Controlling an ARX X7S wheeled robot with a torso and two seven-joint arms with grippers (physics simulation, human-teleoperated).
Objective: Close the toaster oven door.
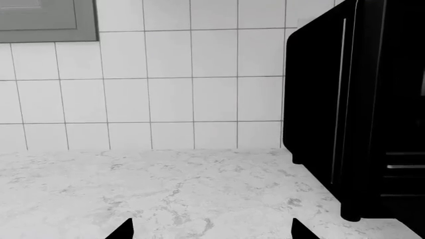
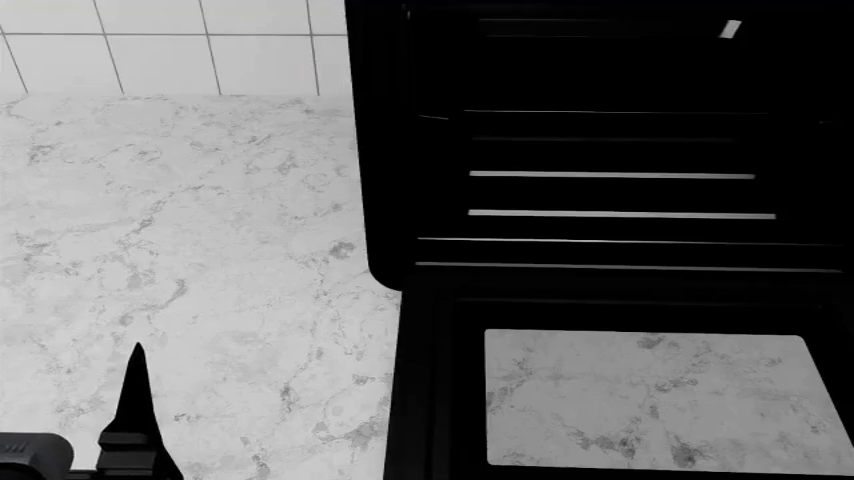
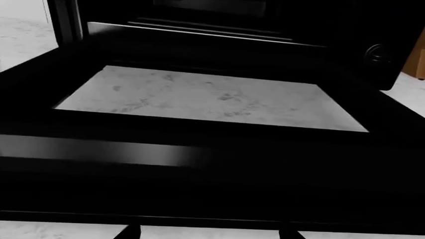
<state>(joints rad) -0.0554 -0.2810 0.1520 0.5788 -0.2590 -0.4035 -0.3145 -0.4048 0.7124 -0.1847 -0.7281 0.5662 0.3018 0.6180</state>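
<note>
The glossy black toaster oven (image 2: 601, 120) stands on the marble counter at the right of the head view, its silver wire racks (image 2: 614, 195) showing inside. Its door (image 2: 441, 400) lies flat open toward me, and the counter shows through the glass window (image 2: 654, 400). In the right wrist view the door (image 3: 199, 164) fills the frame, its bar handle (image 3: 133, 154) nearest. My right gripper (image 3: 209, 234) is open, its fingertips just below the door's front edge. My left gripper (image 1: 212, 231) is open and empty over bare counter, left of the oven's side (image 1: 319, 99); one finger (image 2: 134, 410) shows in the head view.
The white marble counter (image 2: 174, 250) stretches left of the oven to a white tiled wall (image 1: 166, 74). A grey cabinet corner (image 1: 47, 20) hangs at the wall's upper part. A round black knob (image 3: 375, 54) sits on the oven's right panel.
</note>
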